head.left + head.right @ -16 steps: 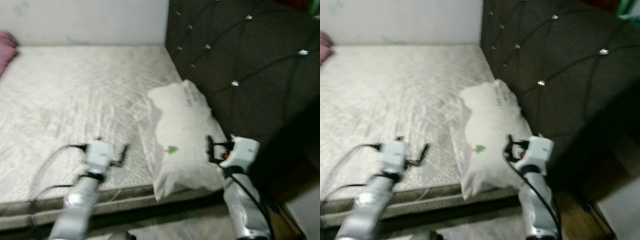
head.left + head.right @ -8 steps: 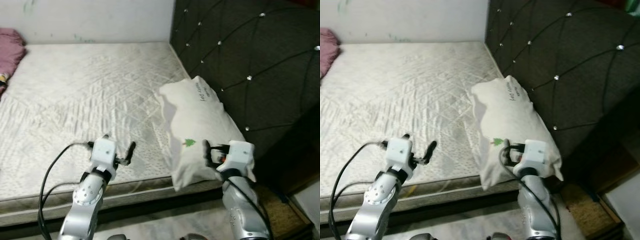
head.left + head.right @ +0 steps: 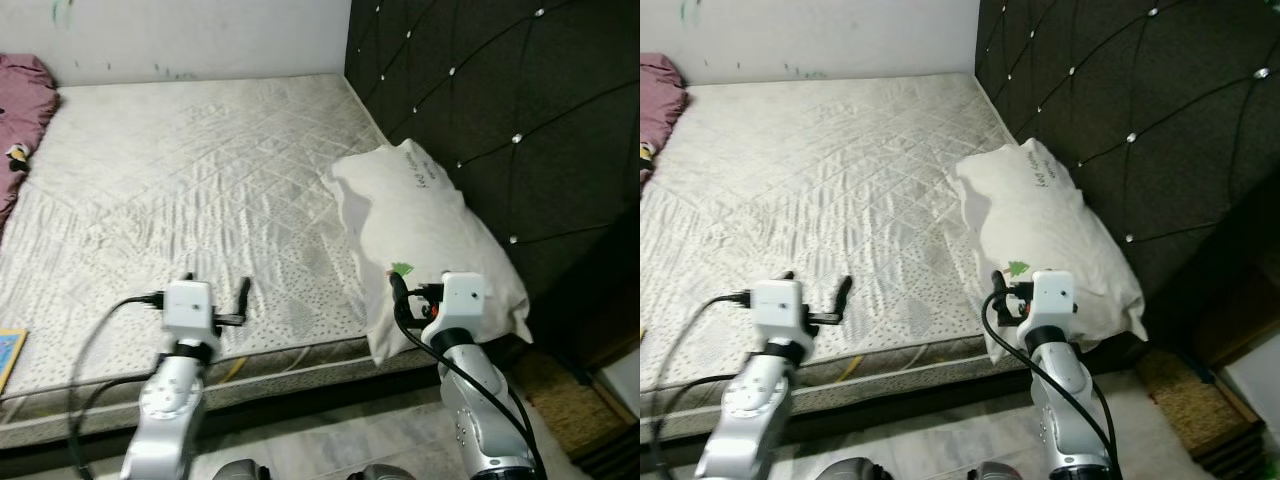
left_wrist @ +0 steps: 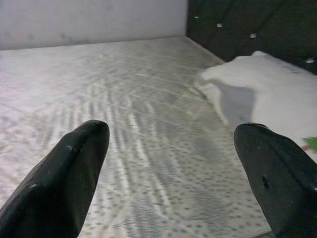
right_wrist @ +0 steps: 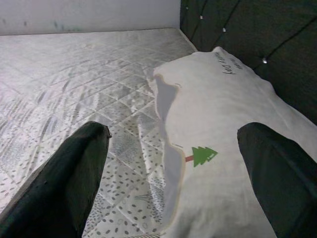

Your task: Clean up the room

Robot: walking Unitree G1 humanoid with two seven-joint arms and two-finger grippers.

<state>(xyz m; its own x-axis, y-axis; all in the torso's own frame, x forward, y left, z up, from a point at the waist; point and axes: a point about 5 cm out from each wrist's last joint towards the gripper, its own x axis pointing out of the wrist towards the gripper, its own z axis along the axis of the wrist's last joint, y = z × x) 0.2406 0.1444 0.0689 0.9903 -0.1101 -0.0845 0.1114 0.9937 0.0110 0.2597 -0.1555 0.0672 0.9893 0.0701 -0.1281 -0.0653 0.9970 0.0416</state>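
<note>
At the bed's near edge, both arms are reaching forward over the mattress point(image 3: 200, 180). Pillow point(image 3: 425, 235) is lying on the mattress's right side, leaning against the dark tufted headboard point(image 3: 500, 110), its near end hanging slightly past the mattress edge.

Right gripper point(image 5: 168, 183) is hovering just short of the pillow's near end, fingers point(image 5: 74, 168) spread wide, holding nothing. The wrist view is showing the pillow's left seam and the green tree print sitting between the 2 fingers.

Left gripper point(image 4: 173, 168) is also spread wide and empty, hanging over bare mattress, well apart from the pillow.

Judgement: step in hand is shifting left along the bed, with both arms held still. To grab the pillow well with the right gripper:
- Advance until the seam edge is deep between the fingers, not just at the tips; a shallow pinch on soft fabric is likely to slip.
- Bite near the corner or seam, where the fabric is bunching and giving something to clamp.
- Keep clear of the headboard on the right side.
- Pillow is bulky; 1 gripper may be dragging it rather than lifting, so bringing the left gripper across to the far side could help.

Pink cloth point(image 3: 25, 95) is sitting at the mattress's far left corner, and something with a blue edge point(image 3: 8, 352) at the near left; probably later items.
</note>
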